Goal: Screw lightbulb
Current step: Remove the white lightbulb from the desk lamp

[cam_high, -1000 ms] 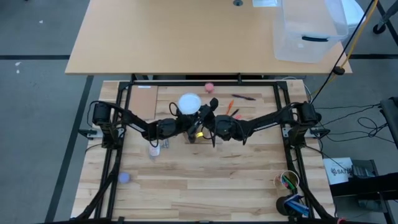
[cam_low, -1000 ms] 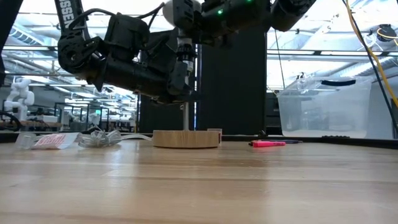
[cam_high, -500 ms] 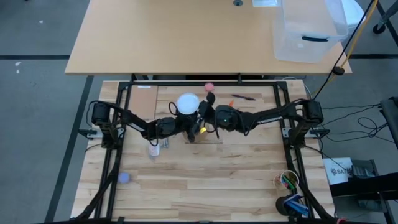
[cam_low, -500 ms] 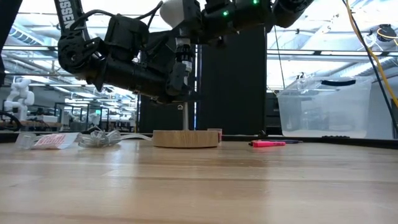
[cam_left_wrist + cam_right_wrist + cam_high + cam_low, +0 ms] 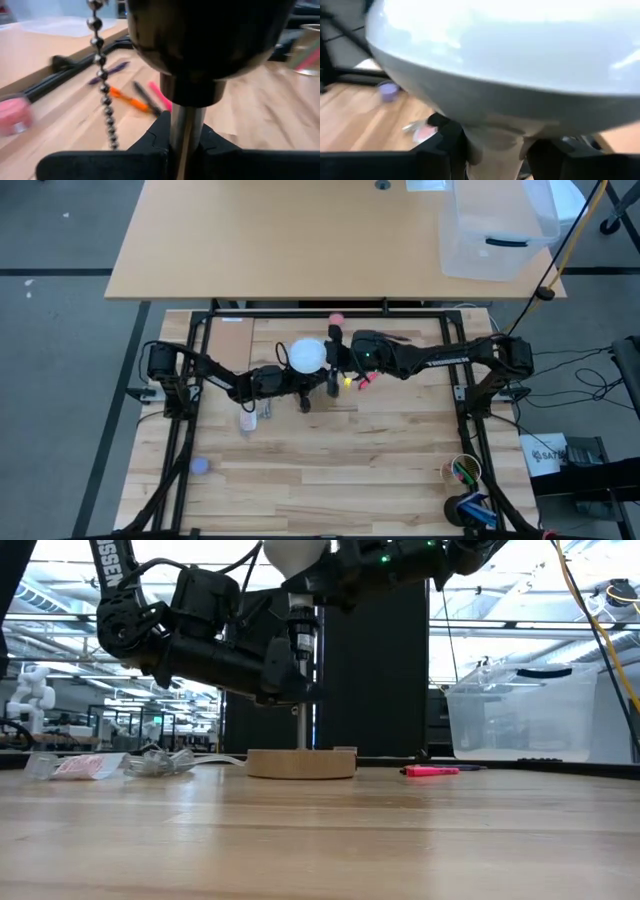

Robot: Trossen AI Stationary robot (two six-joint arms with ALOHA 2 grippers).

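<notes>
The lightbulb (image 5: 305, 355), a white frosted globe, stands globe-up at the top of the low view (image 5: 295, 552), over the black socket (image 5: 210, 40) of a lamp. The lamp's thin metal post (image 5: 299, 725) rises from a round wooden disc (image 5: 300, 762) lying flat on the table. My right gripper (image 5: 335, 368) is shut on the bulb. My left gripper (image 5: 303, 390) is shut on the post under the socket. A bead chain (image 5: 102, 75) hangs beside the socket. My left gripper pinches the metal post (image 5: 184, 132) between its two fingers, just below the black socket. The fingers come nearly level from the table's left and lie across the upright post. My right gripper pinches the bulb's tapering neck (image 5: 495, 142) under the globe between its two fingers (image 5: 440, 145). It comes about level from the table's right. The bulb stands upright, globe up, above the socket; whether its base touches the socket, I cannot tell.
A pink tub (image 5: 337, 319) and pens (image 5: 390, 336) lie at the table's far side. A crumpled wrapper (image 5: 165, 762) and a small packet (image 5: 85, 766) lie to the left. A purple-lidded tub (image 5: 199, 465) and a cup of pens (image 5: 463, 471) sit nearer the front.
My right gripper has shifted only slightly, its wrist turning, with the bulb still in its fingers. The bulb now stands straighter over the post. My left gripper stays on the post and has turned slightly.
</notes>
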